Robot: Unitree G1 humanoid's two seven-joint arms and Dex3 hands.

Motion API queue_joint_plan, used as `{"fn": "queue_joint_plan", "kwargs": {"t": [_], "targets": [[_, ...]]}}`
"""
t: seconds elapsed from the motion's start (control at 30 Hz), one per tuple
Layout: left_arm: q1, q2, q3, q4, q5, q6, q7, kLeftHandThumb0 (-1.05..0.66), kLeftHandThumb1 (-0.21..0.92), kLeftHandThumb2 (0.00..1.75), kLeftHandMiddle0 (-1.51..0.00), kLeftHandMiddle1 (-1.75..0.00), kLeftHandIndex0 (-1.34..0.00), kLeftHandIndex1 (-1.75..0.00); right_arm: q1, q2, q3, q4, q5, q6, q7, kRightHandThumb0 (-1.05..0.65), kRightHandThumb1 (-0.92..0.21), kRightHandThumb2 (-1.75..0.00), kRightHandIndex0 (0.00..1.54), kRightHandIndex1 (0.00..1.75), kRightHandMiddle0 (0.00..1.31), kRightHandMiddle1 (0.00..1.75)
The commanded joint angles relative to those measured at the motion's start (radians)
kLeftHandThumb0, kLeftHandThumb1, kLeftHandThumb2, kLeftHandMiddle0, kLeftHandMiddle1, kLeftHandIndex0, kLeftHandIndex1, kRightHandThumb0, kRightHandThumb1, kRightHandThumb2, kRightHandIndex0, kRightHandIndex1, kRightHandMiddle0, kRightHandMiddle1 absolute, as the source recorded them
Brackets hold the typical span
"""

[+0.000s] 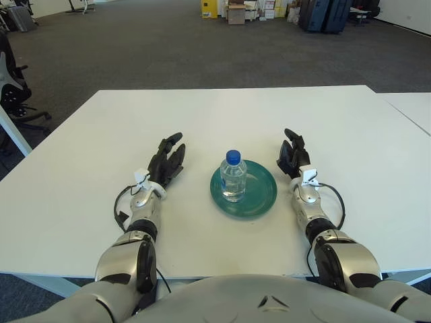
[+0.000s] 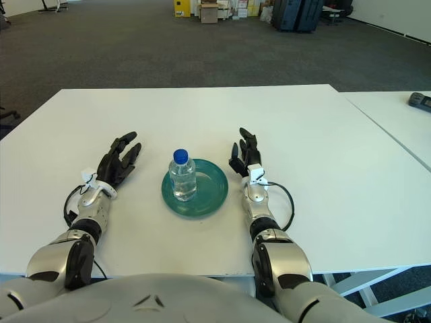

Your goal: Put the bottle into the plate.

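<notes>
A clear water bottle (image 1: 233, 177) with a blue cap stands upright on the left part of a round green plate (image 1: 259, 195) in the middle of the white table (image 1: 222, 121). My left hand (image 1: 167, 160) shows to the left of the plate, fingers spread and holding nothing. To the right of the plate is my right hand (image 1: 293, 153), close to the rim, fingers relaxed and empty. Neither hand touches the bottle.
A second white table (image 1: 411, 108) adjoins at the right, with a dark object (image 2: 420, 100) on it. Office chairs (image 1: 13, 87) stand off the left edge. Boxes and dark cases (image 1: 323, 13) line the far floor.
</notes>
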Motion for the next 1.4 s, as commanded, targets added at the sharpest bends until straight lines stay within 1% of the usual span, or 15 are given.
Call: {"fn": "queue_joint_plan", "kwargs": {"t": [0.0, 0.17, 0.3, 0.4, 0.5, 0.63, 0.77, 1.07, 1.37], "targets": [[0.025, 0.002, 0.001, 0.033, 0.004, 0.024, 0.015, -0.53, 0.92, 0.53, -0.47, -0.01, 0.00, -0.84, 0.066, 0.026, -0.006, 0.037, -0.008, -0.039, -0.044, -0.71, -0.92, -0.79, 0.32, 0.04, 0.00, 0.65], [0.020, 0.009, 0.002, 0.034, 0.006, 0.022, 0.019, -0.54, 0.92, 0.52, -0.47, -0.01, 0.00, -0.85, 0.083, 0.031, 0.008, 0.048, -0.043, -0.110, -0.126, -0.66, -0.92, -0.73, 0.39, 0.06, 0.00, 0.71], [0.017, 0.013, 0.001, 0.033, 0.009, 0.020, 0.021, -0.55, 0.92, 0.53, -0.47, -0.01, 0.00, -0.85, 0.086, 0.033, 0.016, 0.056, -0.056, -0.113, -0.166, -0.64, -0.92, -0.69, 0.43, 0.07, 0.00, 0.76], [0.016, 0.016, -0.001, 0.031, 0.012, 0.018, 0.019, -0.55, 0.92, 0.55, -0.46, 0.00, 0.00, -0.84, 0.087, 0.037, 0.017, 0.058, -0.058, -0.070, -0.185, -0.63, -0.92, -0.67, 0.45, 0.07, 0.00, 0.79], [0.016, 0.017, -0.003, 0.030, 0.013, 0.016, 0.017, -0.55, 0.92, 0.57, -0.45, 0.00, 0.00, -0.84, 0.085, 0.041, 0.016, 0.056, -0.053, -0.028, -0.182, -0.63, -0.92, -0.66, 0.45, 0.06, 0.00, 0.80], [0.016, 0.020, -0.005, 0.029, 0.013, 0.014, 0.013, -0.55, 0.92, 0.59, -0.44, 0.00, 0.00, -0.83, 0.083, 0.044, 0.015, 0.043, -0.042, 0.048, -0.159, -0.65, -0.92, -0.65, 0.44, 0.05, 0.00, 0.81], [0.015, 0.022, -0.005, 0.030, 0.012, 0.016, 0.010, -0.55, 0.92, 0.59, -0.44, 0.00, 0.00, -0.83, 0.083, 0.046, 0.014, 0.028, -0.034, 0.102, -0.134, -0.68, -0.92, -0.64, 0.42, 0.03, 0.00, 0.77], [0.012, 0.025, -0.004, 0.032, 0.009, 0.022, 0.010, -0.56, 0.92, 0.58, -0.44, 0.00, 0.00, -0.83, 0.092, 0.045, 0.013, -0.008, -0.029, 0.156, -0.097, -0.74, -0.92, -0.64, 0.36, 0.00, 0.00, 0.63], [0.013, 0.026, -0.005, 0.029, 0.011, 0.017, 0.014, -0.55, 0.92, 0.59, -0.45, 0.00, 0.00, -0.83, 0.106, 0.044, 0.021, -0.058, -0.033, 0.212, -0.067, -0.74, -0.92, -0.63, 0.33, 0.00, 0.00, 0.55]]}}
